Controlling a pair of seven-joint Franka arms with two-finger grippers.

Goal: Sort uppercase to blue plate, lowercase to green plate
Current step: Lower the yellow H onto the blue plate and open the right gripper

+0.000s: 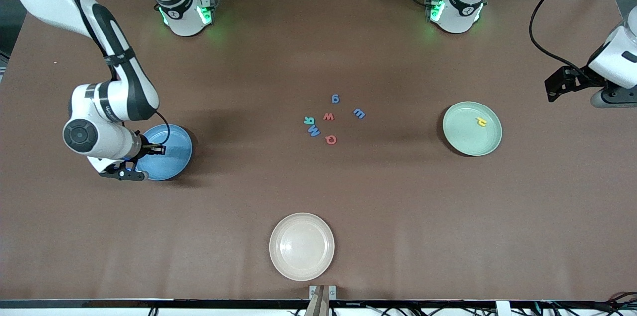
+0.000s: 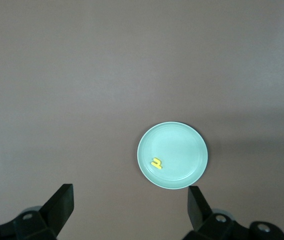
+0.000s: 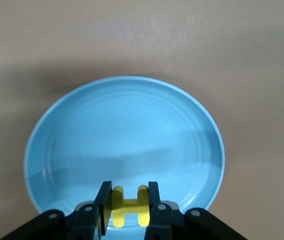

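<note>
My right gripper (image 1: 152,149) hangs low over the blue plate (image 1: 174,159), shut on the yellow H (image 3: 130,205); the plate fills the right wrist view (image 3: 126,130). The green plate (image 1: 473,144) holds the small yellow hooked piece (image 1: 480,121). Both show in the left wrist view, plate (image 2: 182,150) and piece (image 2: 157,163). My left gripper (image 1: 560,88) waits open and empty, high above the table's left-arm end (image 2: 130,196). At mid-table lie the blue g (image 1: 335,98), blue m (image 1: 359,113), red w (image 1: 328,117), teal R (image 1: 309,120), blue M (image 1: 314,131) and red Q (image 1: 331,140).
A cream-white plate (image 1: 301,246) lies near the table's edge closest to the front camera. The loose letters form a tight cluster, the R and M almost touching.
</note>
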